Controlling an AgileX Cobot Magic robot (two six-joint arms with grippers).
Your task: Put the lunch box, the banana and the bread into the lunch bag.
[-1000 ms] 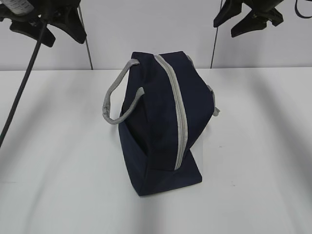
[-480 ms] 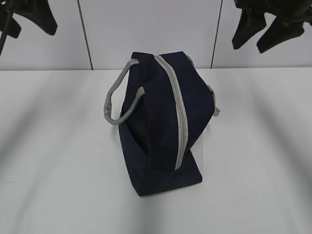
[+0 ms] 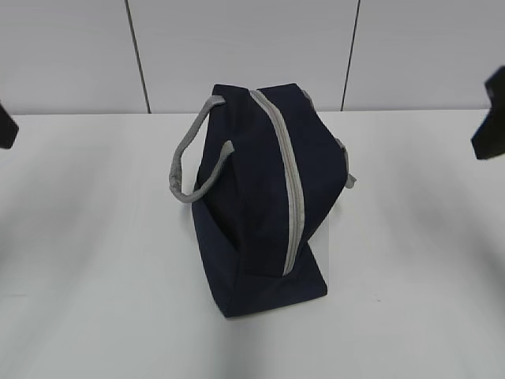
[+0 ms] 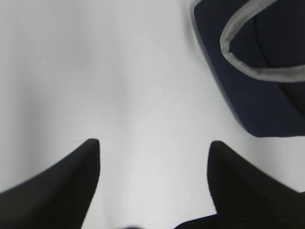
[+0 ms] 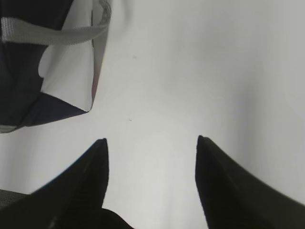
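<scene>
The navy-blue lunch bag stands on the white table with its grey zipper shut along the top and a grey strap handle looping to its left. The bag also shows in the left wrist view and in the right wrist view, with its white side panel. My left gripper is open and empty over bare table, left of the bag. My right gripper is open and empty over bare table, right of the bag. Lunch box, banana and bread are out of view.
A white panelled wall stands behind the table. Only the dark tips of my arms show in the exterior view, at the left edge and at the right edge.
Both arms have swung outward and down from the top of the exterior view to its left and right edges. The bag has not moved.
</scene>
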